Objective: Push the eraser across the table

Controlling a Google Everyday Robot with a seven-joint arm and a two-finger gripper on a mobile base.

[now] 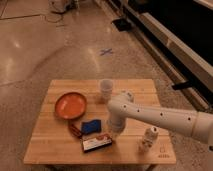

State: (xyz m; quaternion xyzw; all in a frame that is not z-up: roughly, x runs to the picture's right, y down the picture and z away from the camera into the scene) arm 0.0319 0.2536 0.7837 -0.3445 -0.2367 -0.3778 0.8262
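Polished speckled floor, light plank desk [50, 147]. Eraser [97, 143] lies flat near the desk's front edge. Pincer [114, 129] is low, just behind the eraser's right end; its state cannot be told. Blue object [91, 126] sits just behind the eraser.

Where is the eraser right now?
In the camera view, the eraser lies near the front edge of the table, just in front of the blue object, with the gripper by its right end.

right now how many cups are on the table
1: the cup at the far edge of the table. The gripper is low by the eraser; the arm may hide others.
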